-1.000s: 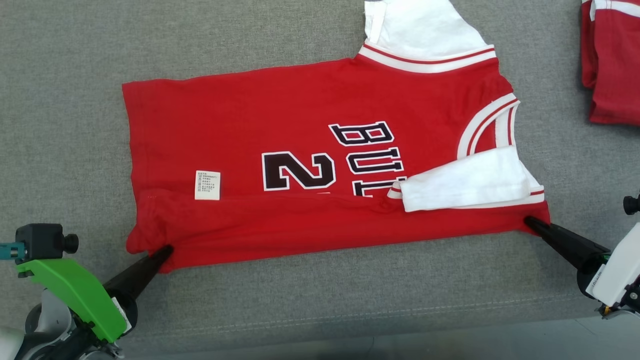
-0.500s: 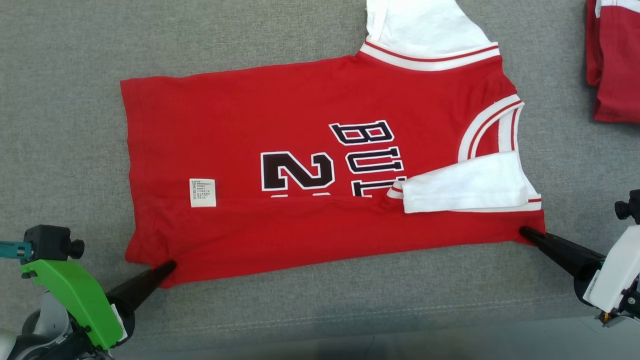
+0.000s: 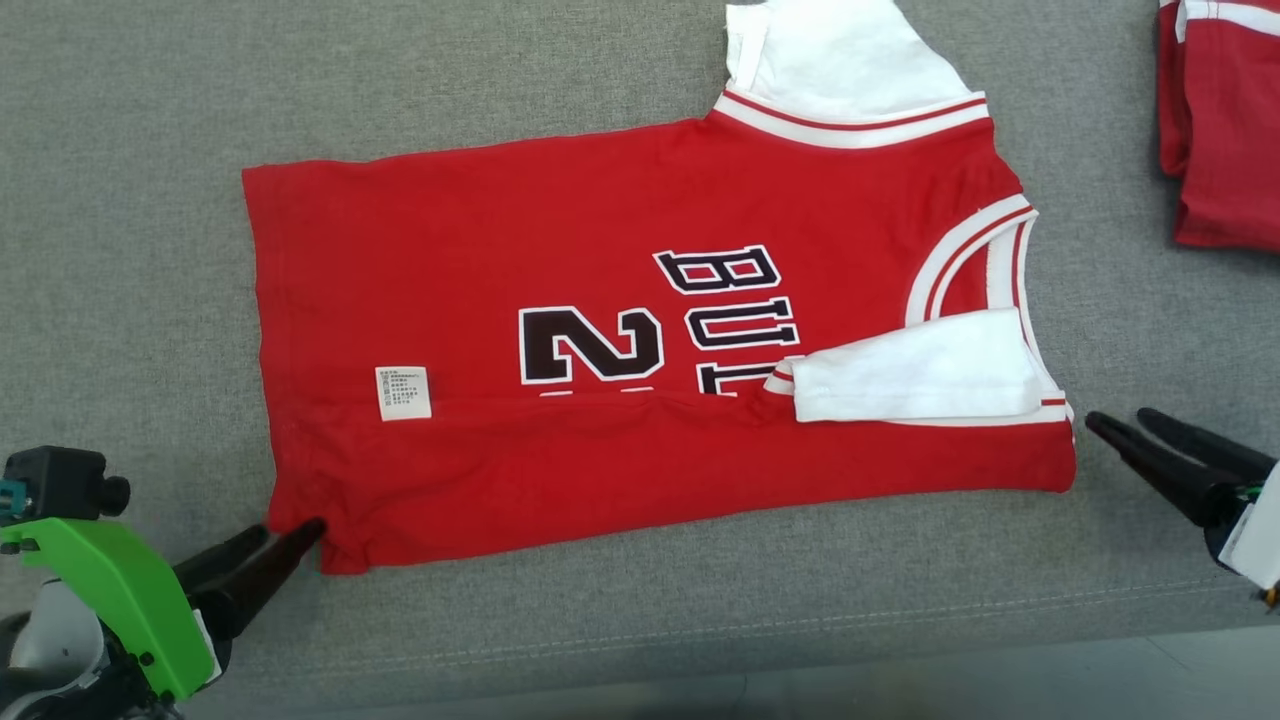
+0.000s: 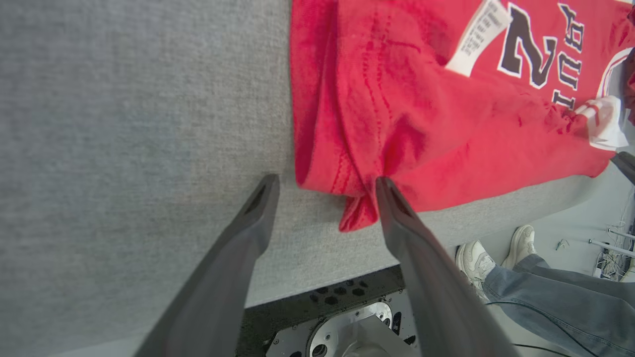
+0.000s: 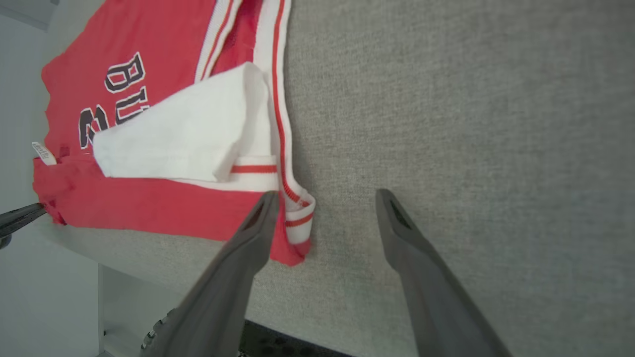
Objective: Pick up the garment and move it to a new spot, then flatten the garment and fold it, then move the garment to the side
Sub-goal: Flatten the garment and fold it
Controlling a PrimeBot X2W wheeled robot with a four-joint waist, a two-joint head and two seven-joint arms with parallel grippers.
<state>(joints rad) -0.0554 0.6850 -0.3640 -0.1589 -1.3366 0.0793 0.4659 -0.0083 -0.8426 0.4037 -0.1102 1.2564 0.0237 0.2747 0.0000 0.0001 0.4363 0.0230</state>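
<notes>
Between tips of wide-open left gripper [image 3: 292,527]: jersey [image 3: 560,230] hem corner, ungripped | right gripper [image 3: 1118,416] spread, empty, beside shoulder | fold looks settled, needs no grip

This looks like a robotics lab or test room rather than a home. The bench [image 3: 130,200] is covered edge to edge in plain grey felt with a stitched seam along its near edge, and it carries a red jersey [image 3: 560,230] and, at its far right corner, another folded red garment [image 3: 1220,130]. Past the bench's near edge, the left wrist view shows a pale bare floor [image 4: 570,223] with loose cables [image 4: 617,250], a black perforated base plate [image 4: 342,292], and a person's legs in jeans [image 4: 555,292] and white trainers [image 4: 474,260] standing close by.
</notes>
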